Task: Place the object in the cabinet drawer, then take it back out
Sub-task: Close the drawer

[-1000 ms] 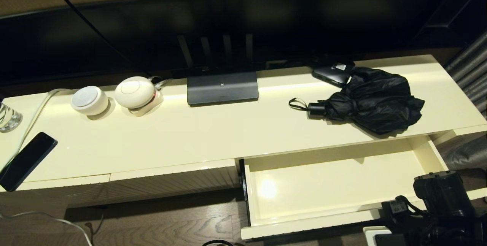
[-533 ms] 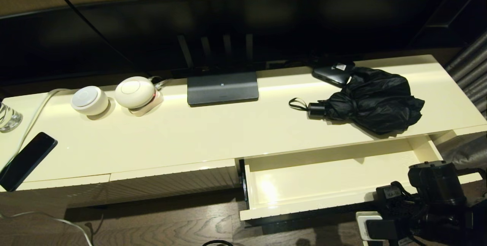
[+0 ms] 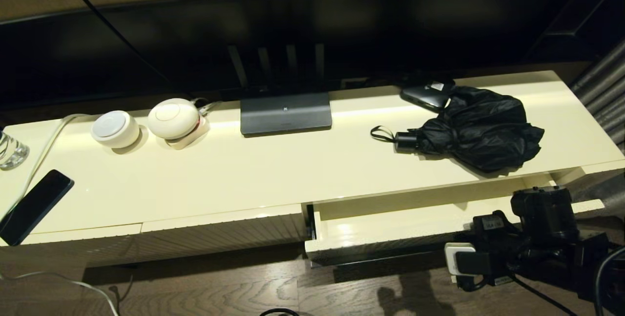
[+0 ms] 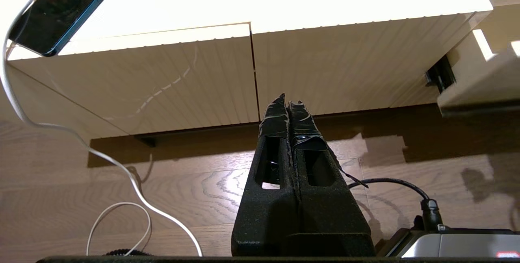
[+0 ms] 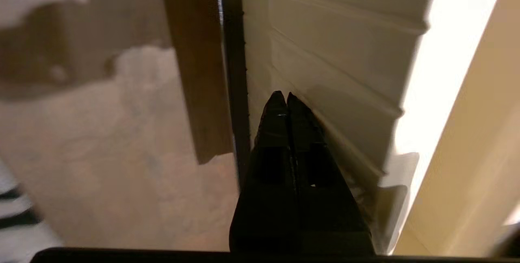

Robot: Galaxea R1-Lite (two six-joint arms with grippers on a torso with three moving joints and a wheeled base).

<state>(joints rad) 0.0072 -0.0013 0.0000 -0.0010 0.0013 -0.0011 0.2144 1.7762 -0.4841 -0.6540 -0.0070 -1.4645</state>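
The black compact umbrella [image 3: 481, 128] lies on the cabinet top at the right, its handle and loop pointing left. Just below it the cream cabinet drawer [image 3: 385, 243] stands partly open, showing a narrow strip of empty interior. My right arm [image 3: 539, 230] is in front of the drawer's right end. In the right wrist view my right gripper [image 5: 283, 96] is shut on nothing, its tips against the drawer's ribbed front [image 5: 337, 51]. My left gripper [image 4: 287, 100] is shut and empty, held low before the ribbed panels [image 4: 325, 76] left of the drawer [image 4: 475, 88].
On the cabinet top are a small black box [image 3: 427, 94] behind the umbrella, a dark router, two white round devices [image 3: 115, 129] [image 3: 173, 118], a glass [image 3: 10, 150] and a black phone [image 3: 34, 206]. A white cable [image 4: 122, 173] trails over the wooden floor.
The drawer has slid inward from wide open to a narrow opening. My right arm has moved forward with its front. The umbrella has stayed put.
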